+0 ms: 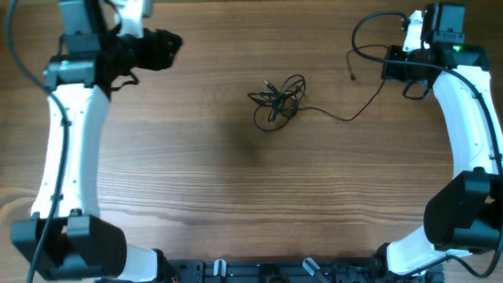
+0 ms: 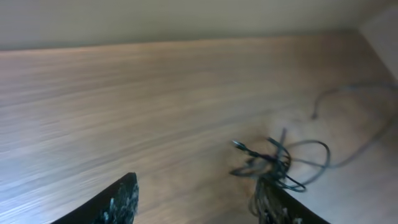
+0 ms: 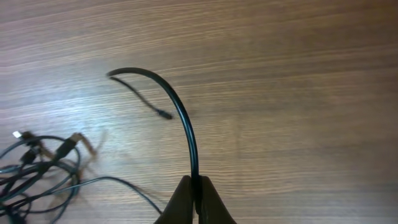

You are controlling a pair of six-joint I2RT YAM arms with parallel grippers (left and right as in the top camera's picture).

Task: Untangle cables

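Note:
The cables lie as a small black tangle (image 1: 277, 98) near the middle of the wooden table, also seen in the left wrist view (image 2: 277, 165) and at the left edge of the right wrist view (image 3: 37, 168). One thin strand (image 1: 346, 118) trails right from the tangle and up to my right gripper (image 1: 391, 69). That gripper (image 3: 196, 193) is shut on the cable, which arcs up from the fingers (image 3: 180, 118) and ends in a small plug (image 3: 165, 115). My left gripper (image 1: 169, 43) hovers at the far left, well away from the tangle. It (image 2: 199, 205) is open, with nothing between its fingers (image 2: 121, 202).
Bare wood surrounds the tangle on all sides. The white arm links (image 1: 75, 134) (image 1: 464, 118) run down both table sides. The arms' own thicker black cables loop near the right wrist (image 1: 369, 27).

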